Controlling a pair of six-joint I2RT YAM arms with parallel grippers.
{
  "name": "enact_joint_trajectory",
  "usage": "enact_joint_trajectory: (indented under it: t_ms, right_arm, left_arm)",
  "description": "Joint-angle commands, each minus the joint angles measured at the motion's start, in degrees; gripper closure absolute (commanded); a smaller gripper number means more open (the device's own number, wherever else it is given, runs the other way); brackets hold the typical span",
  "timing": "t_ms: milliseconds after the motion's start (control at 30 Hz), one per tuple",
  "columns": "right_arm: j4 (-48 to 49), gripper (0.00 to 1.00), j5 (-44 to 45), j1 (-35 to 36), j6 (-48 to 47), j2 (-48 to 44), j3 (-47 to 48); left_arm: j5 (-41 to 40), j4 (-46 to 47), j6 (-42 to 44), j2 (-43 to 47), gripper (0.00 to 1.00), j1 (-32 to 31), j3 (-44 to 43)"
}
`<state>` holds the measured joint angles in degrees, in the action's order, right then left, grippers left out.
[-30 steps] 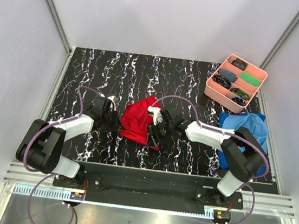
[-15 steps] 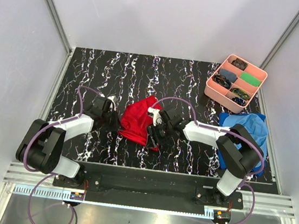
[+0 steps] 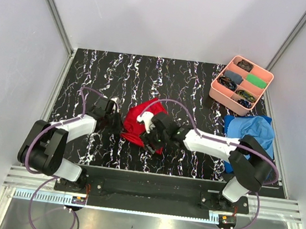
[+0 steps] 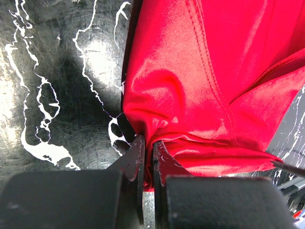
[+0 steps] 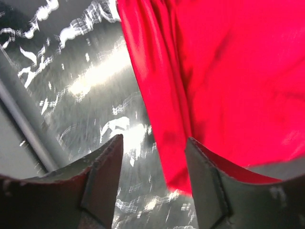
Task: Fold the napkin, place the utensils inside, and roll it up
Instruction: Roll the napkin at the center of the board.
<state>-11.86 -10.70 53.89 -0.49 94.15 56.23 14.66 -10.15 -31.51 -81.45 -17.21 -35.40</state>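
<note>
The red napkin (image 3: pixel 139 121) lies bunched on the black marbled table (image 3: pixel 146 74), between the two arms. My left gripper (image 3: pixel 116 124) is shut on the napkin's left edge; in the left wrist view the cloth (image 4: pixel 200 86) is pinched between the closed fingers (image 4: pixel 135 160). My right gripper (image 3: pixel 148 138) is open over the napkin's near right edge; in the right wrist view the cloth (image 5: pixel 228 76) hangs between the spread fingers (image 5: pixel 106 164), a corner of it reaching down to the tips. The orange utensils are not in view.
A pink tray (image 3: pixel 240 85) with divided compartments of small items stands at the back right. A blue cloth (image 3: pixel 251 132) lies at the right edge, beside the right arm. White walls enclose the table on three sides.
My right gripper has moved left along the napkin's near edge, over the cloth. The napkin has bunched a little. The left gripper has held still.
</note>
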Motion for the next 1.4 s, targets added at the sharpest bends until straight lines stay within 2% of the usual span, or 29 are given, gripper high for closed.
enact_joint_trajectory:
  t_ms: [0,33,267,533,700,800,933,1067,1167,1200,1300,1333,1367]
  right_arm:
    - [11.3,0.35,13.9,5.1,-11.1,-0.3,-1.1]
    - [14.6,0.35,14.6,6.7,-13.0,0.7,-1.0]
    - [20.2,0.36,21.9,13.2,-19.8,9.5,1.2]
    - [24.6,0.36,31.1,13.4,-22.3,15.4,1.5]
    - [23.0,0.38,30.8,13.3,-22.9,17.8,2.4]
    - [21.1,0.44,29.1,13.2,-21.7,19.1,3.4]
    - [17.9,0.65,24.4,12.8,-20.3,20.0,4.1]
    - [12.5,0.8,17.0,11.9,-17.8,19.5,4.9]
    - [9.2,0.87,10.9,10.5,-15.3,18.1,5.2]
    - [8.3,0.88,9.3,10.2,-14.5,17.6,5.3]
    - [6.3,0.91,3.9,8.8,-12.4,16.9,5.5]
    - [5.7,0.91,1.8,8.4,-11.9,16.8,5.7]
    - [5.0,0.92,0.8,7.7,-11.3,16.7,5.7]
  left_arm:
    - [-0.4,-2.1,1.7,-2.0,1.0,0.2,-1.2]
    - [-0.3,-2.2,1.7,-2.1,1.0,0.2,-1.3]
    - [-0.1,-2.2,1.8,-2.9,1.0,0.2,-1.3]
    - [0.1,-2.1,2.0,-3.3,1.0,0.2,-1.3]
    - [0.2,-2.0,2.1,-3.2,1.0,0.2,-1.3]
    - [0.4,-1.9,2.1,-2.8,1.0,0.2,-1.3]
    - [1.4,-1.1,2.2,-2.6,1.0,0.2,-1.2]
    - [2.4,0.0,2.1,-1.3,0.99,0.2,-0.9]
    - [1.2,0.5,1.7,0.2,0.84,0.2,-0.5]
    - [0.9,0.8,1.5,0.7,0.76,0.3,-0.2]
    - [-0.9,1.4,0.7,3.0,0.64,0.6,0.8]
    - [-1.5,1.5,0.2,3.7,0.56,0.8,1.3]
    - [-2.4,1.6,0.0,5.0,0.53,1.0,1.6]
